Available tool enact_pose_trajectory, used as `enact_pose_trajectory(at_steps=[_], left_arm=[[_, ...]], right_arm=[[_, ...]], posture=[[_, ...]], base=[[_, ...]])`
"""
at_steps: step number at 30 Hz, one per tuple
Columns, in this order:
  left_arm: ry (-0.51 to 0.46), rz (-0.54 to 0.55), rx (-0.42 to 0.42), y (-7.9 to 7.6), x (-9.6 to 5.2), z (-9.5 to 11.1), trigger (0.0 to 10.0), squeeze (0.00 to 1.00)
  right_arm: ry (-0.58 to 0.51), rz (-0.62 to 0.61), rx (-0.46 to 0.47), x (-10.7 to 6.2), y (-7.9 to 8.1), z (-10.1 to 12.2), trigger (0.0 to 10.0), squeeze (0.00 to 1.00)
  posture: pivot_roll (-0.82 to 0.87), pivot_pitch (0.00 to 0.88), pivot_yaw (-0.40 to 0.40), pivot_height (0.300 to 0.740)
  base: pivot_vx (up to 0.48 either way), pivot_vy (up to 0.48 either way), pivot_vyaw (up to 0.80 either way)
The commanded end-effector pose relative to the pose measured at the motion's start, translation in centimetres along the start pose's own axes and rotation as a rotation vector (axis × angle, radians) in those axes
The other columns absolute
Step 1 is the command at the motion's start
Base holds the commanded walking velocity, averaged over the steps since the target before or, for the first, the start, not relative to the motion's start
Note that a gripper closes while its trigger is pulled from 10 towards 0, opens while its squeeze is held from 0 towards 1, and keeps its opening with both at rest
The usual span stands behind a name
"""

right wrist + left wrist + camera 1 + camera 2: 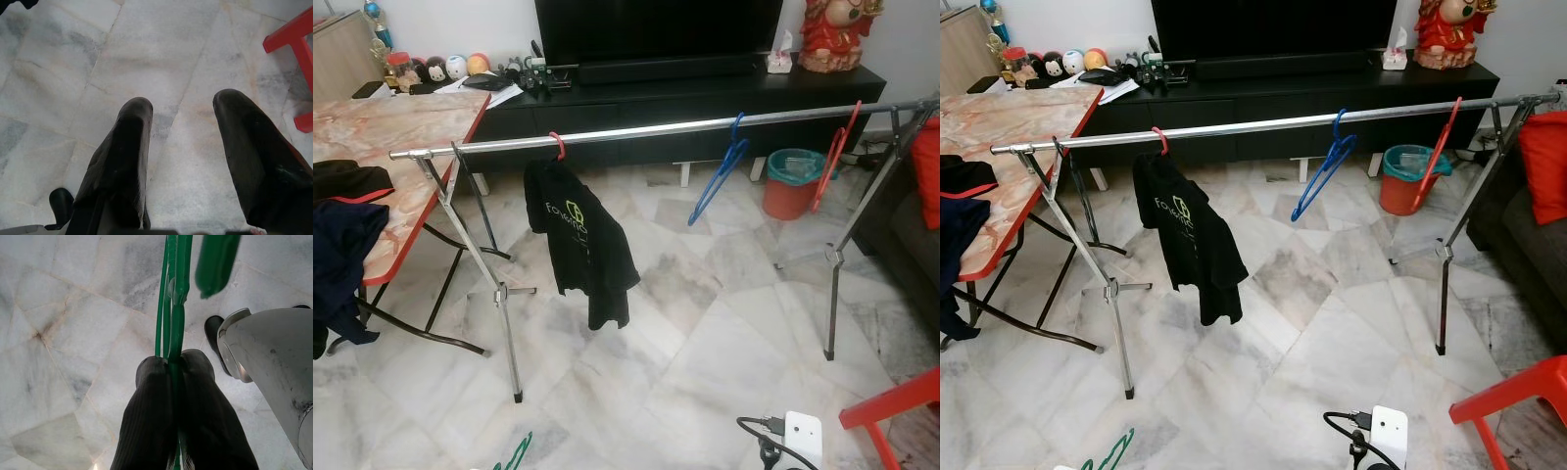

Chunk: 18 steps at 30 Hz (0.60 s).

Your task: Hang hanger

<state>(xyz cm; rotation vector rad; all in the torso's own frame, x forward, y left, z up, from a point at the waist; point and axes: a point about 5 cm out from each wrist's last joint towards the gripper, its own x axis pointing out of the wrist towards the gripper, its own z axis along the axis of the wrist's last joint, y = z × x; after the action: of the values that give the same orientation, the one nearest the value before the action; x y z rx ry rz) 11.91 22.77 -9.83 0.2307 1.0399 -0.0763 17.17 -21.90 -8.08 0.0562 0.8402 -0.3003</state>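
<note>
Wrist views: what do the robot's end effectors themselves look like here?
Each end effector has two long black fingers with rounded tips. The left end effector has finely ribbed fingers, with a smooth silver-grey rounded housing beside them. The right end effector has duller, scuffed fingers, slightly dusty. No cables or markings show.

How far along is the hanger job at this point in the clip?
Done: the metal clothes rail carries a black T-shirt on a red hanger, a blue plastic hanger and a red plastic hanger. In hand: the left gripper is shut on a green plastic hanger, low over the marble floor. Left: raising it and hooking it on the rail.
</note>
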Motion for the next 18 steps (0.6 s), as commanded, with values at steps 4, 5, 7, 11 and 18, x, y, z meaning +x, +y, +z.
enact_pose_trajectory(at_steps=[4, 5, 7, 11, 18], left_arm=[[0.018, 0.002, 0.004, 0.1, -0.2, -0.6, 10.0, 0.00], [0.017, 0.002, 0.005, 0.1, -0.2, -0.5, 10.0, 0.00], [0.015, 0.001, 0.008, 0.1, -0.2, -0.5, 10.0, 0.00], [-0.014, 0.008, 0.057, 0.2, -0.1, -0.2, 10.0, 0.00], [-0.124, 0.071, 0.144, 0.5, -0.3, 0.9, 10.0, 0.00]], right_arm=[[-0.003, 0.009, -0.007, 0.0, 0.3, 0.1, 10.0, 0.00], [-0.004, 0.009, -0.006, 0.0, 0.3, 0.1, 10.0, 0.00], [-0.011, 0.013, -0.006, 0.1, 0.4, 0.2, 10.0, 0.00], [-0.059, 0.027, -0.023, 0.3, 0.5, 1.5, 10.0, 0.00], [-0.241, 0.040, -0.042, 0.9, 1.1, 6.3, 10.0, 0.00]], posture=[[-0.21, 0.000, 0.048, 0.740], [-0.21, 0.000, 0.048, 0.740], [-0.21, 0.000, 0.048, 0.740], [-0.21, 0.000, 0.047, 0.740], [-0.21, 0.000, 0.048, 0.740]], base=[[0.000, 0.000, 0.00], [0.000, 0.000, 0.00], [0.000, 0.000, 0.00], [0.000, 0.000, 0.00], [0.000, 0.000, 0.00]])
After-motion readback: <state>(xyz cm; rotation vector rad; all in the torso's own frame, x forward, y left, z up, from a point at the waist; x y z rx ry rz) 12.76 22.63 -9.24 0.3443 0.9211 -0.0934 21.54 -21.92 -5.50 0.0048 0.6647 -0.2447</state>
